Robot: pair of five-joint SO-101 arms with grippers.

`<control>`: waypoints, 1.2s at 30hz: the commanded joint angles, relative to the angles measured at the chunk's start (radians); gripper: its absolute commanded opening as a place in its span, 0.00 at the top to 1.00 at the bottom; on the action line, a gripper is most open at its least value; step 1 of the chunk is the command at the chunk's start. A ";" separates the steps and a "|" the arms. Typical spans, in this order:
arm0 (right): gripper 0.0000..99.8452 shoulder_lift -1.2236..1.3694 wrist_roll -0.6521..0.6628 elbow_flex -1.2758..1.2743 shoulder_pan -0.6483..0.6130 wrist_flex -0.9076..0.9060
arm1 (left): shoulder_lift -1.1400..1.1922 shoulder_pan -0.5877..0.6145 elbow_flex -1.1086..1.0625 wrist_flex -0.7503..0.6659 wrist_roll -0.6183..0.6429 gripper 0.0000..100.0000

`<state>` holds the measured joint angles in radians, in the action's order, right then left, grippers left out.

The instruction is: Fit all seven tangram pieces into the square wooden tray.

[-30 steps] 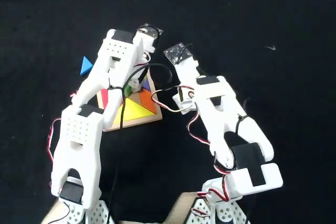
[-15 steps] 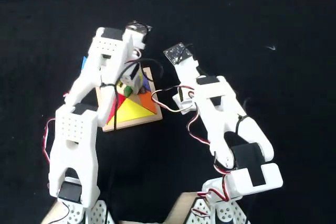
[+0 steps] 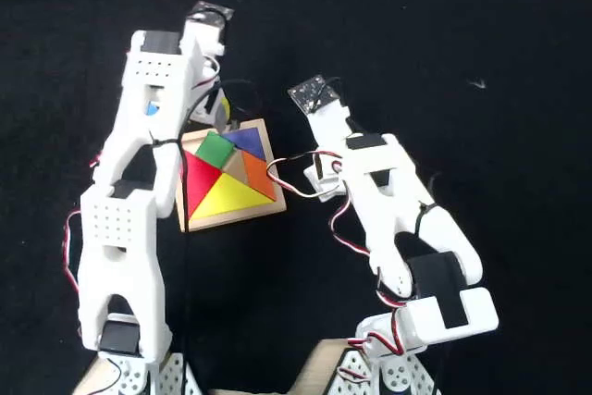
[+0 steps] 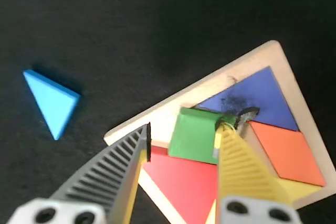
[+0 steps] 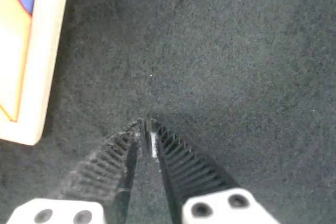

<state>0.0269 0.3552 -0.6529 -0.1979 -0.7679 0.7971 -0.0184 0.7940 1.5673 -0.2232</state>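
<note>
The square wooden tray (image 3: 270, 208) lies on the black mat and holds a green square (image 3: 215, 148), a dark blue triangle (image 3: 244, 141), an orange piece (image 3: 260, 174), a red triangle (image 3: 197, 182) and a yellow triangle (image 3: 231, 197). A light blue triangle (image 4: 51, 101) lies on the mat outside the tray, partly behind the left arm (image 3: 151, 108). My left gripper (image 4: 186, 129) hangs open above the green square (image 4: 191, 136), holding nothing. My right gripper (image 5: 144, 127) is shut and empty over bare mat, beside the tray's edge (image 5: 42, 77).
A bare wood-coloured triangle (image 3: 237, 166) shows between the pieces in the tray's middle. The right arm (image 3: 388, 191) stretches along the tray's right side. Open black mat lies to the right and at the back.
The left arm has lifted and drawn back a little to the left, uncovering more of the tray. The green square it hovered over now lies free in the tray. The right arm stayed still.
</note>
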 commanded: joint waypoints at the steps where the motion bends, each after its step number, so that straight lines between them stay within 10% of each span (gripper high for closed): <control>1: 0.99 -0.001 0.008 0.050 0.009 0.011 | -0.009 0.065 0.061 -0.014 -0.060 0.79; 23: 0.99 -0.001 0.009 0.050 0.009 0.012 | 0.080 0.001 0.096 0.055 -0.068 0.79; 36: 0.99 -0.002 0.009 0.050 0.009 0.009 | 0.114 0.246 0.417 0.101 -0.138 0.79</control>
<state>0.0269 0.3552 -0.6529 -0.1979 -0.7679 0.8968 0.1949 1.1561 1.6517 -0.3199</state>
